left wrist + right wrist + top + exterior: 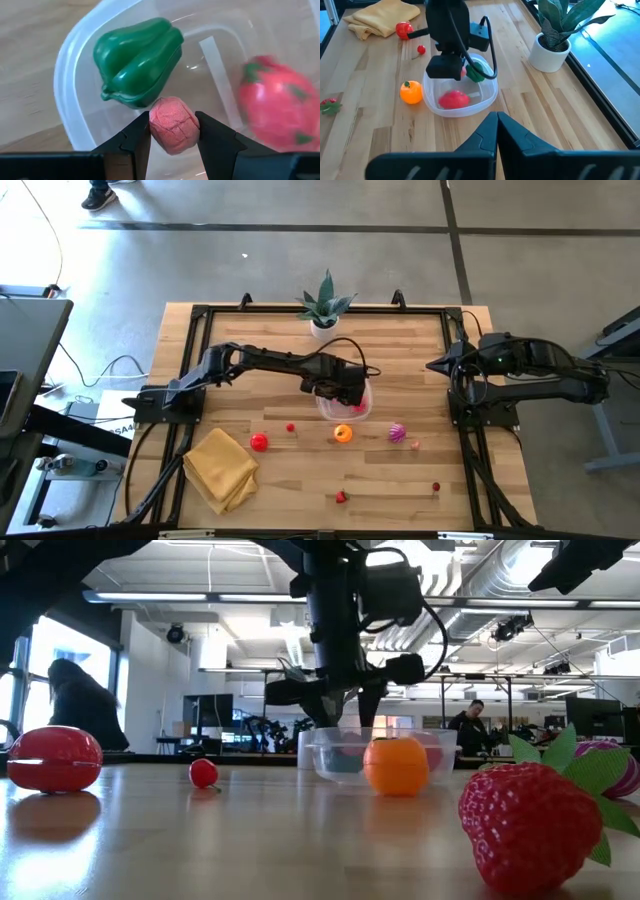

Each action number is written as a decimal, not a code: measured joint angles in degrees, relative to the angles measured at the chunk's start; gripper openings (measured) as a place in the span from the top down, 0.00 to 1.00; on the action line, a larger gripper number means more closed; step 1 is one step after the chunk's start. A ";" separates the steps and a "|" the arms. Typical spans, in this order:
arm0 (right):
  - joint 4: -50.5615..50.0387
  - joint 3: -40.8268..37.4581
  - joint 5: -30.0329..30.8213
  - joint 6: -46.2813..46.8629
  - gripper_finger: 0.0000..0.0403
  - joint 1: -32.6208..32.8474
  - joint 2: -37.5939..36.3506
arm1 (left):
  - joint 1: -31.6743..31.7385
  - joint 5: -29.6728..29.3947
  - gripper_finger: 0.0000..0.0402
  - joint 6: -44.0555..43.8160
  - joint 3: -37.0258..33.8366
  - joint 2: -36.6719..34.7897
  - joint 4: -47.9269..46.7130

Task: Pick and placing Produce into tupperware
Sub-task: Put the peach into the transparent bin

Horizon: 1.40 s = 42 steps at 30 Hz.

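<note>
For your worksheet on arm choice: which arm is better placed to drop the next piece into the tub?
Left. Its gripper holds a pink piece over the tub; the right gripper is parked away, shut and empty.

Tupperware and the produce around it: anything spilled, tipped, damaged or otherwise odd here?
Nothing stands out. The tupperware sits upright, holding a green pepper and a red piece. The left end effector holds a pink piece over it. Loose produce lies scattered on the table.
</note>
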 joint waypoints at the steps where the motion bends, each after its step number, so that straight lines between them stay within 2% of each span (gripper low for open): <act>1: 0.00 0.00 0.00 0.00 1.00 0.00 0.00 | -0.08 -0.09 0.67 -0.01 0.01 -0.04 0.02; 32: 0.00 0.00 0.02 0.00 1.00 0.00 0.01 | -0.11 0.10 0.67 -1.96 0.03 0.42 -1.35; 35: 0.00 0.00 0.00 0.00 1.00 0.00 0.01 | -0.11 0.10 0.64 -2.09 0.03 0.42 -1.33; 42: 0.00 0.00 0.00 0.02 1.00 0.00 0.00 | -0.11 0.12 0.50 -1.67 0.03 0.42 -1.42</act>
